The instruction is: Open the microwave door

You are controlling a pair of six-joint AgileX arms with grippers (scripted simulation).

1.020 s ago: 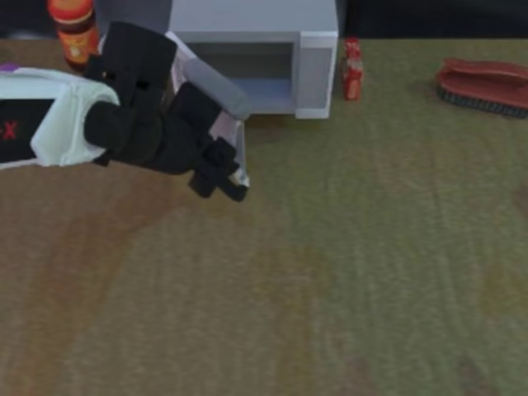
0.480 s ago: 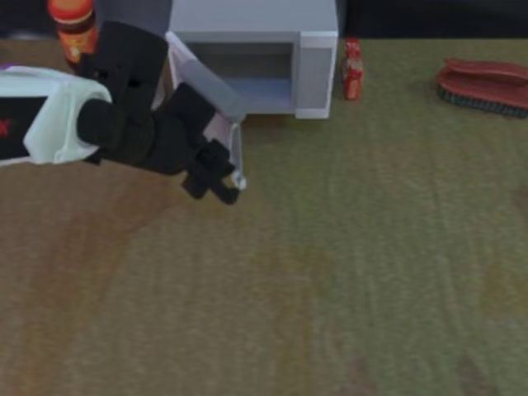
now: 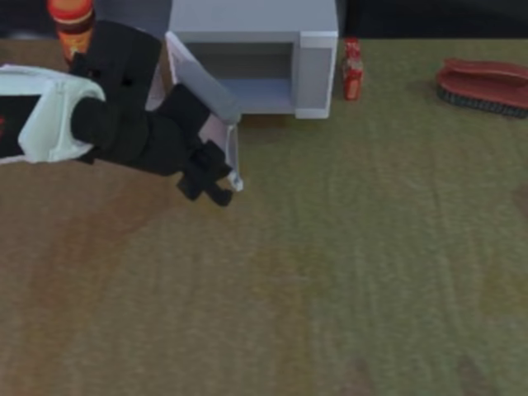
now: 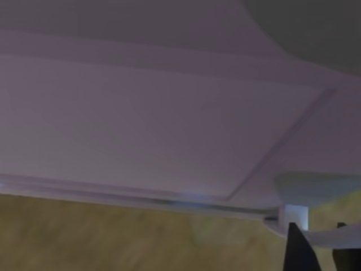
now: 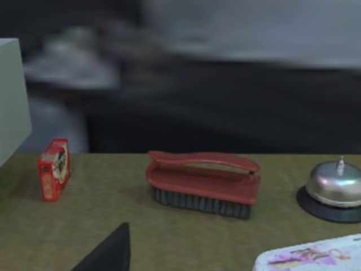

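Note:
The silver-grey microwave [image 3: 276, 21] stands at the back of the table, left of centre. The microwave door [image 3: 206, 82] is swung out toward the front left, and the cavity behind it shows. My left gripper [image 3: 219, 186] is at the door's free edge, shut on the pale bar handle [image 3: 236, 157]. In the left wrist view the door panel [image 4: 158, 124] fills most of the picture, and the handle [image 4: 304, 212] runs between the black fingers [image 4: 299, 251]. My right gripper is parked out of the top view; a black part of it [image 5: 113, 254] shows in its wrist view.
An orange-lidded jar [image 3: 73, 25] stands just behind my left arm. A small red box [image 3: 352, 68] is next to the microwave's right side, a red brush [image 3: 485, 82] farther right. A silver bell [image 5: 335, 186] and a white patterned object [image 5: 316, 259] lie near my right arm.
My left gripper has moved left and slightly toward the front with the handle in it. The door has swung wider open.

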